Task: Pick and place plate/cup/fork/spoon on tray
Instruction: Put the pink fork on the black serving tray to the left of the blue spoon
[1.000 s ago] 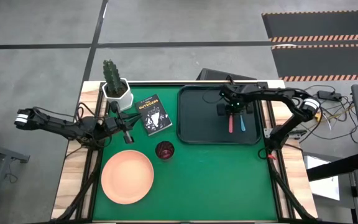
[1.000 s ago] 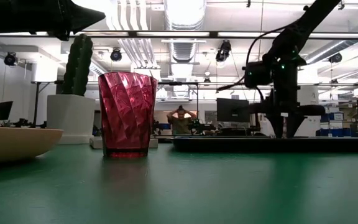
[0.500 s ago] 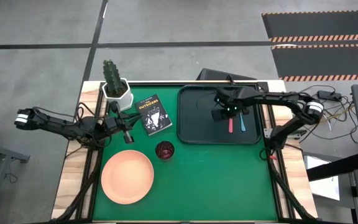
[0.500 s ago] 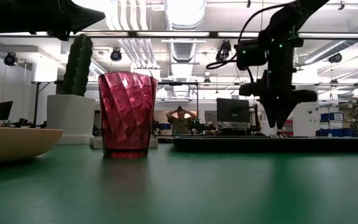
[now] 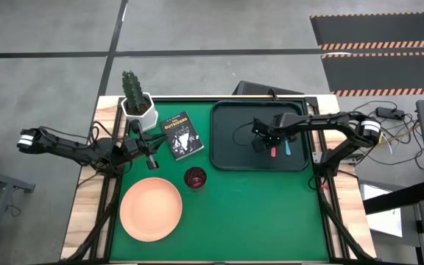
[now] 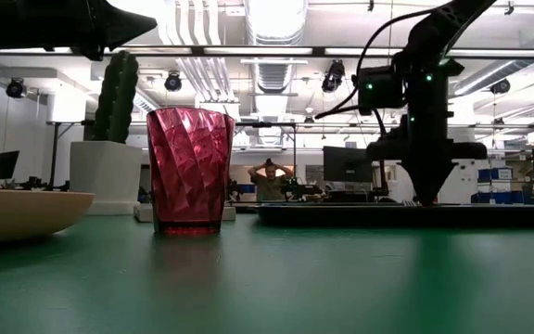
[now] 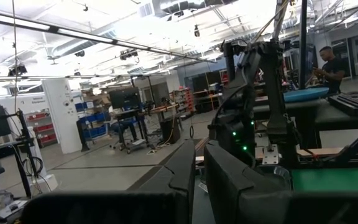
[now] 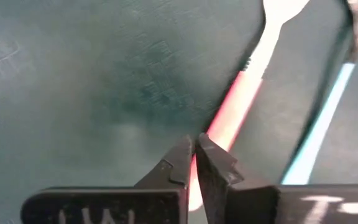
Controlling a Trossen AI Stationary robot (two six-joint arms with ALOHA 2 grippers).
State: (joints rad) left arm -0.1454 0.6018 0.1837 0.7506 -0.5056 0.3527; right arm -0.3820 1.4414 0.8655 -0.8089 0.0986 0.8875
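Observation:
The fork (image 5: 273,151) and the spoon (image 5: 287,149) lie side by side on the dark tray (image 5: 230,147) at the table's far right. My right gripper (image 5: 262,141) is low over the tray beside them, shut with nothing between its fingers. In its wrist view the fingertips (image 8: 193,144) stand in front of the fork's pink handle (image 8: 241,99). The peach plate (image 5: 151,209) and the red cup (image 5: 195,178) rest on the green table. My left gripper (image 5: 152,160) waits shut at the left, above the table. My right gripper points down at the near part of the fork's pink handle (image 8: 219,134) with its fingers shut. I cannot tell whether the tips touch the handle. The fork lies flat on the tray.
A cactus in a white pot (image 5: 138,103) stands at the far left corner. A small black book (image 5: 182,135) lies between it and the tray. In the low view the cup (image 6: 190,170) is near, and the tray's rim (image 6: 341,215) runs behind it.
My right gripper has shut with nothing between its fingers. It has turned about over the tray and shifted a little toward the table's left and near edges. In the low view it rose a little, then came back down. Fork and spoon have stayed where they lay.

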